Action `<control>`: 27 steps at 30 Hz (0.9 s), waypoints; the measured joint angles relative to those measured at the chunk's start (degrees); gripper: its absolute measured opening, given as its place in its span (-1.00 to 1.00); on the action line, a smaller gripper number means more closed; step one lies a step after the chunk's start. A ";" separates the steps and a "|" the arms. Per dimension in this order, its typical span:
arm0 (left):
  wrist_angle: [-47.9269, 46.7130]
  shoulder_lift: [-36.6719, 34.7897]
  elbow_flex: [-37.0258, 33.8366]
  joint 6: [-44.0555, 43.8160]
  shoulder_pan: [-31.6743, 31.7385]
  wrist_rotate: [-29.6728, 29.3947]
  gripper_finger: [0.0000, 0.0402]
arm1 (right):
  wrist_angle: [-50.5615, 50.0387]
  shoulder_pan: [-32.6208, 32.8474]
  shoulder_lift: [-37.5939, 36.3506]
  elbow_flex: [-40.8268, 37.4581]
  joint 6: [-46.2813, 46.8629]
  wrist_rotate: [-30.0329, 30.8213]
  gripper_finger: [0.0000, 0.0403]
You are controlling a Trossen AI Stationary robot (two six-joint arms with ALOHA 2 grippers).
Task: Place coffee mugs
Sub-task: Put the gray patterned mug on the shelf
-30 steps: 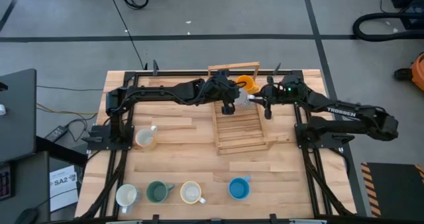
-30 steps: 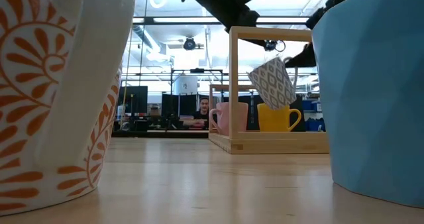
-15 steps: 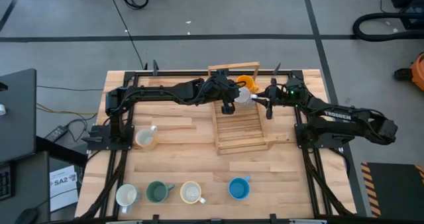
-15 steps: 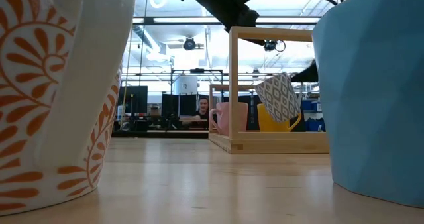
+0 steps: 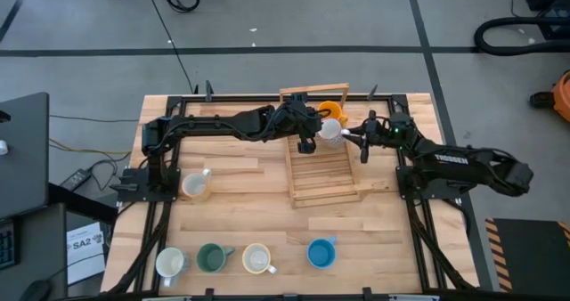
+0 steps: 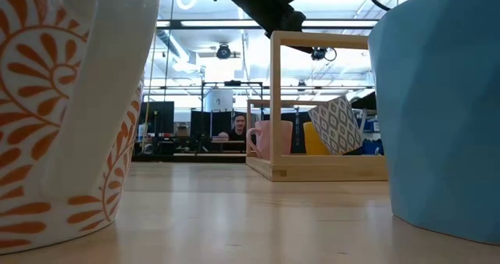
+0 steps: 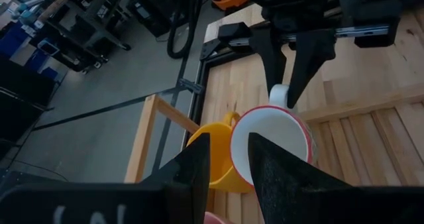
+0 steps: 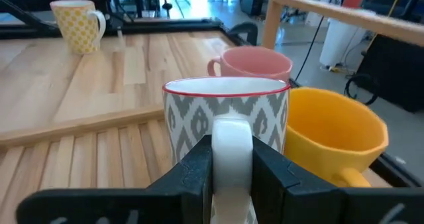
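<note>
A grey-and-white patterned coffee mug (image 8: pixel 225 111) with a red rim hangs low over the far end of the wooden slatted rack (image 5: pixel 322 178), held by my right gripper (image 8: pixel 232 184). It is beside an orange mug (image 8: pixel 334 131) and a pink mug (image 8: pixel 255 61), both standing on the rack. In the low view the patterned mug (image 6: pixel 337 125) is tilted, its base close to the slats. My left gripper (image 7: pixel 228 177) hovers open above the rack (image 5: pixel 305 143), holding nothing. My right gripper pinches the patterned mug's white side handle (image 8: pixel 232 141) between its two fingers. The fingers come nearly level from the table's right side. The mug's mouth faces up and it tilts a little. Whether its base touches the slats I cannot tell.
Several more mugs stand on the table: a yellow-patterned one (image 5: pixel 194 186) at the left, and white (image 5: pixel 170 264), green (image 5: pixel 212 258), cream (image 5: pixel 256 259) and blue (image 5: pixel 321 253) along the near edge. The rack's upright wooden frame (image 6: pixel 320 39) rises over its far end.
My right gripper has gone down with the patterned mug, from the height of the frame's upper half to just above the slats next to the orange mug. The mug has stayed tilted in the hold.
</note>
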 joint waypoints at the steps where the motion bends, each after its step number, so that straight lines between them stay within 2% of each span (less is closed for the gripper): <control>1: 0.00 0.00 0.00 -0.02 -0.02 0.00 -0.45 | 1.36 0.00 0.53 -0.29 0.04 0.01 -0.61; 15: 0.03 0.00 0.00 -0.03 -0.02 0.00 -0.45 | 13.00 0.00 13.66 -0.96 1.46 0.42 -0.60; 27: 0.02 0.00 0.00 -0.03 -0.01 0.00 -0.45 | 12.79 -0.09 14.20 -0.87 0.86 1.01 -0.60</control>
